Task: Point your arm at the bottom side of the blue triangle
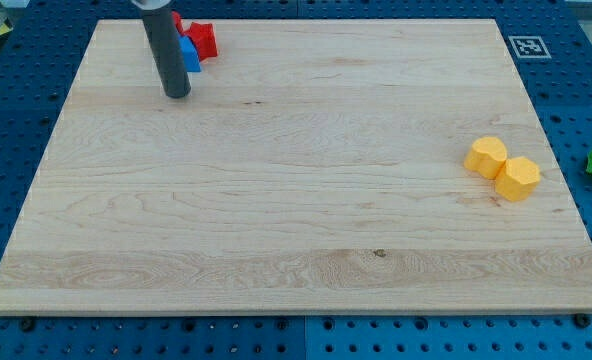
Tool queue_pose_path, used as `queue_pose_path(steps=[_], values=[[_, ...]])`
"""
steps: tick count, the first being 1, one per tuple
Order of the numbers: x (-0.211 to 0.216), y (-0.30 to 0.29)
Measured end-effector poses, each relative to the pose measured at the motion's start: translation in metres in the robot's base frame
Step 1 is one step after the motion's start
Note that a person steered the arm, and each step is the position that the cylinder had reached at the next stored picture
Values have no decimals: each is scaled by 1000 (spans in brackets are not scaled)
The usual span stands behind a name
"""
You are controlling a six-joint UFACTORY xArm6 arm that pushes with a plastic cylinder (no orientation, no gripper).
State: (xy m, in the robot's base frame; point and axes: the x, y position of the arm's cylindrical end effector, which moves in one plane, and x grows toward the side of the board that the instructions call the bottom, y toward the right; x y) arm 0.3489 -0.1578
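**Tip just below-left of the blue triangle**

My tip (pixel 177 94) rests on the tabletop (pixel 296 200) near its top-left corner. The blue triangle (pixel 189 53), partly hidden behind the rod, lies just up-right, against a red block (pixel 204 39). No jaws exist.

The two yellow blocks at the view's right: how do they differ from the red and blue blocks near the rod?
The yellow blocks lie fully in view at the board's right edge, far from my tip. The red block and blue block sit at the top left, just right of my tip, and the rod partly hides them. Both pairs appear to touch within themselves.
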Motion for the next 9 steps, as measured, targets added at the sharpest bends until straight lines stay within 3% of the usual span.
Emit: queue_pose_path(steps=[9], values=[[-12,0]])
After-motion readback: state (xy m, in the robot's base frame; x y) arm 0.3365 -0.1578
